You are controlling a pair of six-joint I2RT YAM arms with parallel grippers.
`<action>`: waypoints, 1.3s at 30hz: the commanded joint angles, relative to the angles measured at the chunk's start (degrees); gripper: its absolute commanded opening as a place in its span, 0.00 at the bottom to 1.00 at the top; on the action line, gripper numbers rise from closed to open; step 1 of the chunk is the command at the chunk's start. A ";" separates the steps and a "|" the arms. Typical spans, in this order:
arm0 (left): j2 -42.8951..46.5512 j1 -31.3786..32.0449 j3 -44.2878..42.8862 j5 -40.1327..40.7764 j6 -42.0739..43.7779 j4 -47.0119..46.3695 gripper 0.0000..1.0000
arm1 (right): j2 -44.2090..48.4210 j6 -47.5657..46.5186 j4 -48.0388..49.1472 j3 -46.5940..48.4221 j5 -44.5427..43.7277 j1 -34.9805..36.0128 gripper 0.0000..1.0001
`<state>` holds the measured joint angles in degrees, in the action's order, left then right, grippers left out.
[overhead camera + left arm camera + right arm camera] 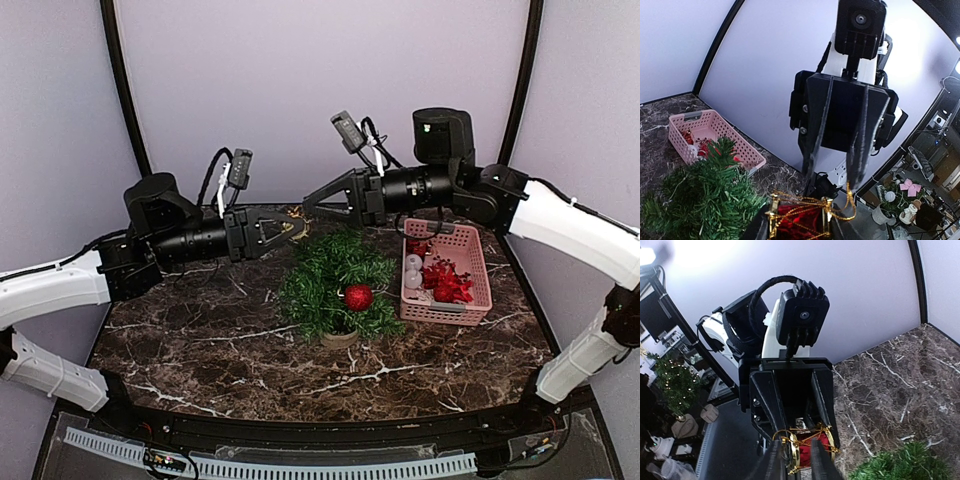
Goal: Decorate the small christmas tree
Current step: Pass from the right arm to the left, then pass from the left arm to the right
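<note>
Reaching in from the left edge of the top view, the left arm stretches rightward. Its pincer [293, 229] ends just left of the frame's centre, above the dark marble table [200, 340]. In the left wrist view a small red drum ornament [800, 220] with gold rims sits at the bottom centre between that pincer's 2 fingers, so the left pincer is grasping the drum. A gold cord [847, 192] loops off the drum toward the lower right of that frame and runs up beside 1 fingertip of the right pincer [310, 203]. The right pincer faces the left one tip to tip at the centre of the top view. Its 2 fingers stand parted with a gap between them, so it is released.

Just below and right of the meeting tips, the small christmas tree [335, 280] stands upright on its round tan base [340, 340] in the middle of the table. A red ball [358, 296] hangs on its near right side. Just beside the tree's branches on the right, a pink basket [482, 268] holds red and white ornaments. The right arm runs off toward the right edge.
</note>
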<state>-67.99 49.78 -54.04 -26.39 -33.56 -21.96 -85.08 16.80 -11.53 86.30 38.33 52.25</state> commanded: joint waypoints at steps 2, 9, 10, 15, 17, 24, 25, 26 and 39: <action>3.23 0.34 1.08 0.83 1.33 7.56 0.29 | 4.47 -0.39 2.48 -2.09 -5.44 0.39 0.45; 4.82 0.33 -1.80 -2.56 4.07 25.23 0.29 | 7.97 -8.77 -4.79 -4.30 -13.92 2.79 0.59; 4.81 0.32 -2.43 -4.22 4.27 27.98 0.29 | 8.35 -10.38 -5.76 -4.22 -15.97 4.08 0.59; 4.53 0.32 -4.36 -10.28 5.64 35.66 0.29 | 9.04 -16.37 -6.86 -5.30 -24.13 10.51 0.50; 4.57 0.32 -4.82 -11.62 6.07 38.42 0.29 | 8.69 -18.55 -5.78 -6.17 -25.35 12.69 0.47; 4.19 0.38 -4.87 -16.90 4.87 40.78 0.28 | 6.11 -23.52 -2.54 -7.74 -27.65 19.26 0.36; 4.18 0.40 -4.74 -17.27 4.61 40.82 0.28 | 5.78 -24.13 -2.25 -7.87 -28.21 19.85 0.35; 4.18 0.38 -4.71 -17.86 4.35 40.80 0.28 | 5.46 -24.66 -2.07 -7.98 -28.23 20.37 0.34; 4.16 0.34 -3.44 -20.37 3.04 39.12 0.27 | -0.04 -27.49 -5.01 -5.00 -31.67 23.75 0.18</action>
<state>-64.62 49.78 -57.30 -44.80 -30.30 17.76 -84.27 -9.67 -17.10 78.94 8.45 75.26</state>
